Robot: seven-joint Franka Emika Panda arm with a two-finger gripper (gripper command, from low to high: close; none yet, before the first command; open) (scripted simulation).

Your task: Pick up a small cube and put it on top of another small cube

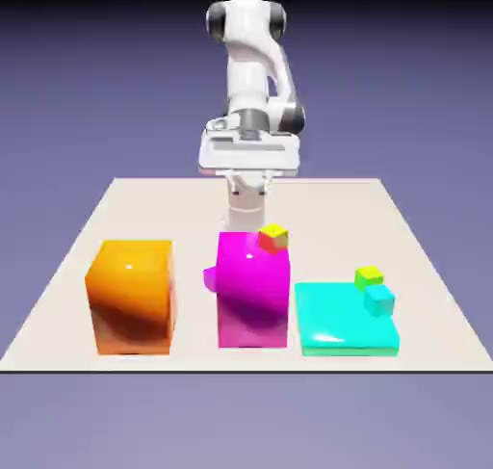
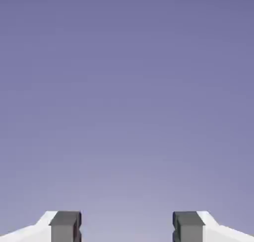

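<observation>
In the exterior view, as landmark, the large magenta block (image 1: 253, 289), upright on the pale counter (image 1: 183, 212). Just beside it, at the exterior view's left, the small cube (image 1: 210, 278), glossy magenta and partly hidden by the block's side. At the block's upper corner on the exterior view's right, the small yellow-and-red cube (image 1: 273, 238); exact contact hard to tell. Farther out from the block, at the exterior view's left, a large orange block (image 1: 133, 297). Near the landmark, at the exterior view's right, a flat cyan slab (image 1: 345, 318), with a yellow-green cube (image 1: 369, 277) and a small cyan cube (image 1: 378, 299) around its far corner. Beyond the magenta block, toward the far edge, the white arm (image 1: 248, 58), with the hand (image 1: 248, 190) above the counter.

In the hand view, grey fingertips (image 2: 66, 226) well apart, with only blue-violet backdrop (image 2: 127, 112) showing between; nothing gripped.
</observation>
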